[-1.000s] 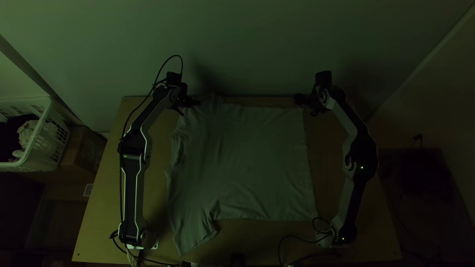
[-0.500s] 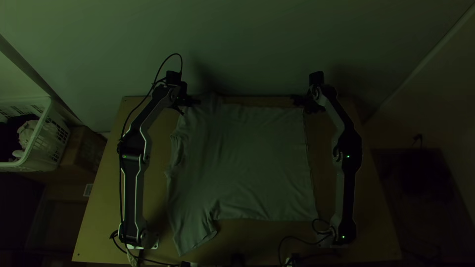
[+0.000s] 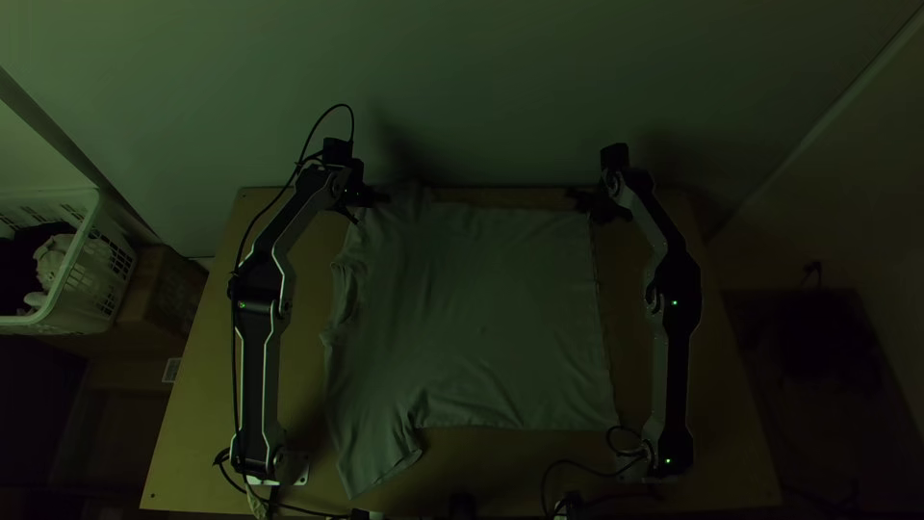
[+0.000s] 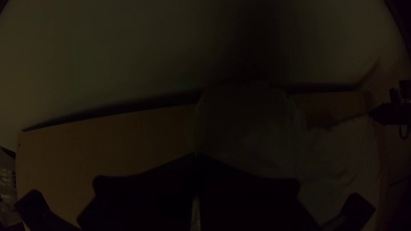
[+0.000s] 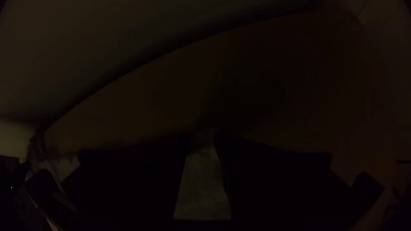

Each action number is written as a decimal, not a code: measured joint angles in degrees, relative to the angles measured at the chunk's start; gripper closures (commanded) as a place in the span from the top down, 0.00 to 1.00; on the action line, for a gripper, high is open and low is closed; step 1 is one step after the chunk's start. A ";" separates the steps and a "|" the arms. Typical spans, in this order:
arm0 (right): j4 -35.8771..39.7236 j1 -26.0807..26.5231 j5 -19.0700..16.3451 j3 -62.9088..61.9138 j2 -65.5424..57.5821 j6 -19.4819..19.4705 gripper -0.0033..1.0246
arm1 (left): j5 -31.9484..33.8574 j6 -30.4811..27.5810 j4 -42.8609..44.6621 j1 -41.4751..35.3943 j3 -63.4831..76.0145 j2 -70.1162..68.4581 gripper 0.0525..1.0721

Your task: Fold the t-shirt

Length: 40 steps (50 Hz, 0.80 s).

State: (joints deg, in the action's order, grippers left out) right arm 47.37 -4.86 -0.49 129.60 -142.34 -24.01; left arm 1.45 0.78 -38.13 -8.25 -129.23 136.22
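Since a second earlier, the right gripper (image 5: 205,137) had come inward to the far hem corner of the t-shirt (image 3: 481,327); the left gripper (image 4: 197,155) had held its place by the far sleeve.

The shirt lay spread across the middle of the table (image 3: 192,424), between my two arms. The near sleeve (image 3: 375,457) pointed at the near edge, left of middle, with nothing on it; I judged that side was meant to stay put and receive the fold. The collar (image 3: 345,294) faced the table's left edge and the hem (image 3: 603,337) its right, so a grip at each far corner could carry the far side over towards me. At the far edge, the left gripper's fingertips were together over the sleeve cloth, though I couldn't tell whether they pinched any. The right one's were slightly parted, with cloth showing between them, not clamped as far as I could make out.

The shirt looked plain and grey, unfolded and mostly flat: soft creases at the near armpit, the collar rumpled, the hem fairly straight, and the far sleeve ruffled up by the table's far edge.
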 measured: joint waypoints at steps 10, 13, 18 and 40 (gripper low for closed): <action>0.09 -0.02 0.00 0.50 -0.11 0.02 0.03 | 0.00 0.76 0.00 0.11 0.00 -0.20 0.02; 0.00 0.00 0.02 0.74 -0.13 0.02 0.03 | 0.00 0.94 0.00 0.24 0.00 -0.44 0.02; -0.39 -0.11 0.15 1.36 -0.13 0.02 0.03 | 0.02 1.18 0.04 0.90 0.00 -0.94 0.02; -3.78 -1.84 1.11 2.58 -0.15 0.68 0.03 | 0.83 3.13 0.02 4.61 0.70 -1.68 0.02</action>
State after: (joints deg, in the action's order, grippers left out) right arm 43.59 -6.70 0.62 132.18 -142.50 -23.33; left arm 2.28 3.90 -38.11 -3.64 -128.53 134.54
